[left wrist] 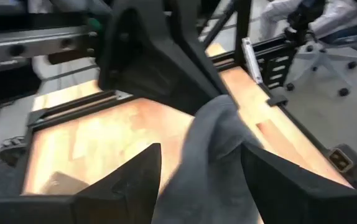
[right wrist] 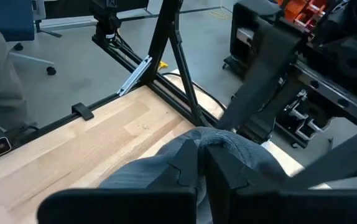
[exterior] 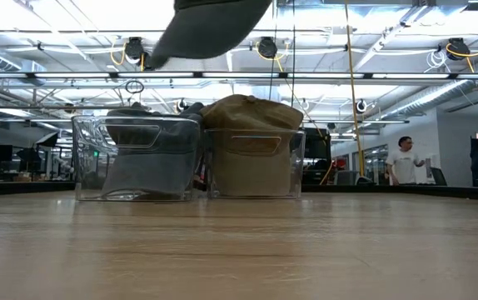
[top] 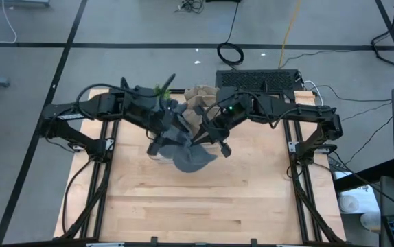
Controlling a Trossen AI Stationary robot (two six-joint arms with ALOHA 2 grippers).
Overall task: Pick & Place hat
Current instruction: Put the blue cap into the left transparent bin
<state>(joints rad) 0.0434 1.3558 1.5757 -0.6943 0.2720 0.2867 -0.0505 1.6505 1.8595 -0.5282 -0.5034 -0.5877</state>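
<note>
**Onlooker A:** Two arms meet over the grey hat (top: pixel 191 156) when you look from above. It hangs between the left gripper (top: pixel 164 132) and the right gripper (top: pixel 211 137), above the desk (top: pixel 204 199), just in front of the bins (top: pixel 198 96) at the back edge.

**Onlooker B:** From desk level I only see the hat's underside, high up. Below and behind it stand two clear bins, the grey bin (exterior: pixel 136 157) with dark cloth inside and, touching it, the tan bin (exterior: pixel 254 152) heaped with a tan hat.

**A:** Past the left wrist, the jaws stand apart with a grey fold of hat (left wrist: pixel 213 155) rising between the fingers (left wrist: pixel 132 180). They look open, about to close; I can't tell whether either pad touches the cloth.

**B:** Past the right wrist, the jaws are clenched on the hat's cloth (right wrist: pixel 166 162). So the right arm carries it.

**A:** I'd judge this is the carry stage, with a hand-over to the left arm.

**B:** Next, I'd guess, the left gripper must close on the fabric and the right let go and back clear, then the left takes it to the grey bin and lets go.
</note>
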